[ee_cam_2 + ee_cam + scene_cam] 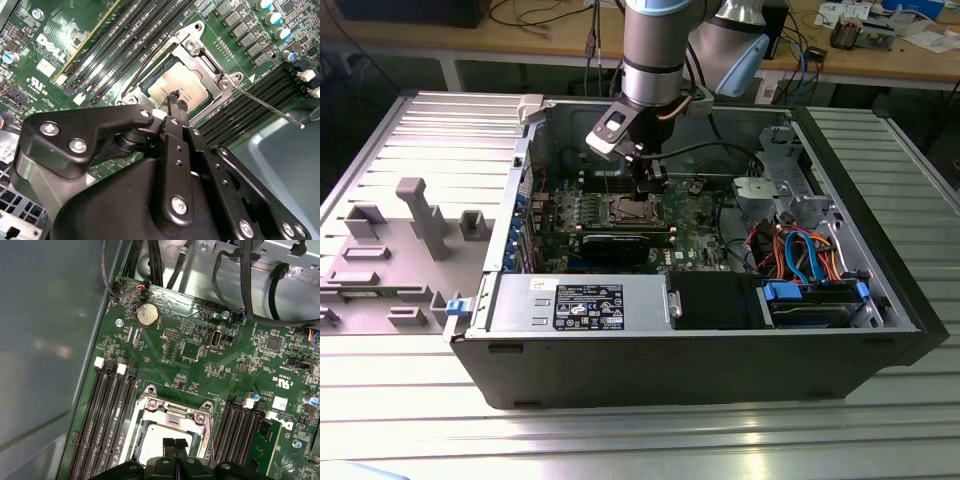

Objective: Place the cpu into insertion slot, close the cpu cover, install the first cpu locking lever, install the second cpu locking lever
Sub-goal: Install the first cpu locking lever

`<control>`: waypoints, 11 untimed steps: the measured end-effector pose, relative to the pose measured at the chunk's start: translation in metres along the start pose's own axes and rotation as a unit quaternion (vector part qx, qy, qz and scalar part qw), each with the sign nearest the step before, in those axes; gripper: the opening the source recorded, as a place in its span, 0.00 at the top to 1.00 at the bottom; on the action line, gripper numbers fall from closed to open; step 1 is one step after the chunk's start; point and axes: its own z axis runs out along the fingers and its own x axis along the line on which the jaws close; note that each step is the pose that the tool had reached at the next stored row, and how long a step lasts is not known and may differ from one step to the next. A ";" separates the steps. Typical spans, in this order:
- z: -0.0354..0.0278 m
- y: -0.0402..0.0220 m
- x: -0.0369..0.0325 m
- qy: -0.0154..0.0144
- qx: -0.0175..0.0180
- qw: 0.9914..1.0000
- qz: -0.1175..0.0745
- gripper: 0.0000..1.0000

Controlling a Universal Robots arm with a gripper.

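The cpu (186,81) (150,442) lies flat in the insertion slot (632,209), its dull silver top showing through the window of the cpu cover (200,47) (170,407), which lies down over it. My gripper (176,98) (175,444) (650,185) is shut with nothing between its fingers, and its tips are right at the near edge of the cpu and cover. One thin locking lever (270,107) sticks out sideways from the socket over the black memory slots. A second lever (150,60) runs along the socket's other side.
Black memory slots (107,410) flank the socket on both sides. A coin cell (147,314) and black cables (240,280) lie beyond it. The case holds a power supply (580,305) and a drive bay with blue and orange cables (810,255). A grey fixture (420,215) stands outside, on the exterior view's left.
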 end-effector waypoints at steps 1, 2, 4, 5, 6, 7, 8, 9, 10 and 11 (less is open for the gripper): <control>0.0000 0.0000 0.0000 0.000 0.000 1.000 -0.001 0.89; 0.0000 0.0000 0.0000 0.000 0.000 1.000 -0.004 0.89; 0.0000 0.0000 0.0000 0.000 0.000 1.000 -0.006 0.89; 0.0000 0.0000 0.0000 0.000 0.000 1.000 -0.008 0.89; 0.0000 0.0000 0.0000 0.000 0.000 1.000 -0.010 0.89; 0.0000 0.0000 0.0000 0.000 0.000 1.000 -0.012 0.89; 0.0000 0.0000 0.0000 0.000 0.000 1.000 -0.013 0.89; 0.0000 0.0000 0.0000 0.000 0.000 1.000 -0.015 0.89; 0.0000 0.0000 0.0000 0.000 0.000 1.000 -0.016 0.89; 0.0000 0.0000 0.0000 0.000 0.000 1.000 -0.017 0.89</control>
